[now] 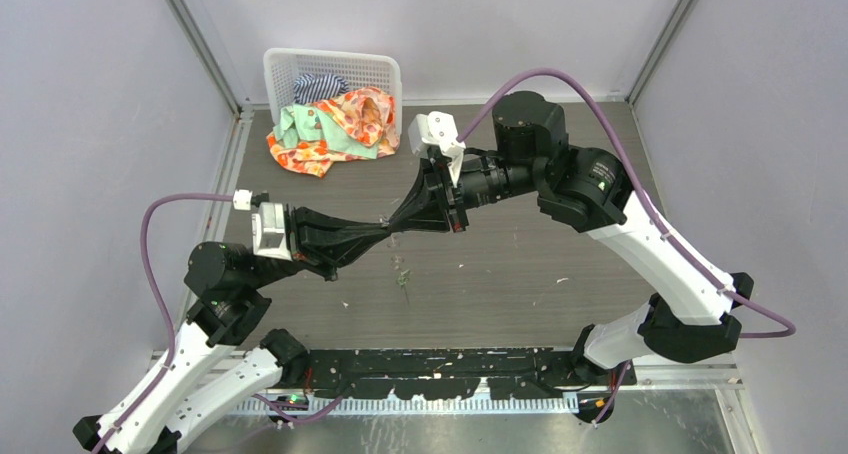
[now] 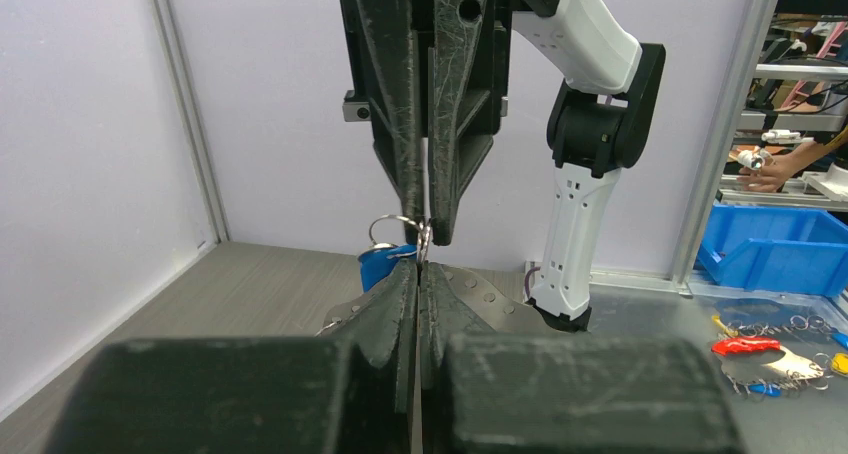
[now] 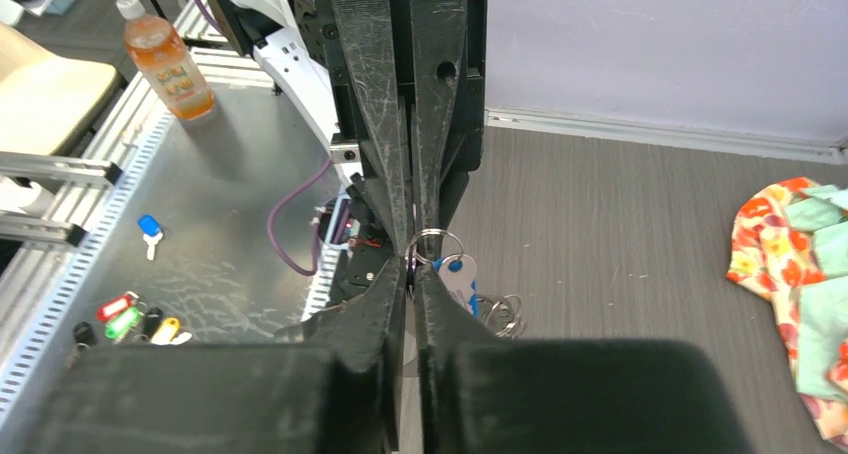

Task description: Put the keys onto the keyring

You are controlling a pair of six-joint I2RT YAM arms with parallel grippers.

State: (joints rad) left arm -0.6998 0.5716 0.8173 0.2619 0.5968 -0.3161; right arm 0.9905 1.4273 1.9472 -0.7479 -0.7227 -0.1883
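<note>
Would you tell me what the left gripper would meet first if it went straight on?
Probably the small ring at its tips, then the right gripper facing it tip to tip; depth is unclear.

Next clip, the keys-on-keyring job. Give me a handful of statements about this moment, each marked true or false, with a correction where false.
1. The left gripper and right gripper meet tip to tip above the table. True.
2. The left gripper's fingers are spread wide. False: they are pressed together.
3. A blue key hangs right beside the meeting fingertips. True.
4. The white basket is empty. False: colourful clothes fill it and spill out onto the table.
5. A small metal ring sits where the fingertips meet. True.
</note>
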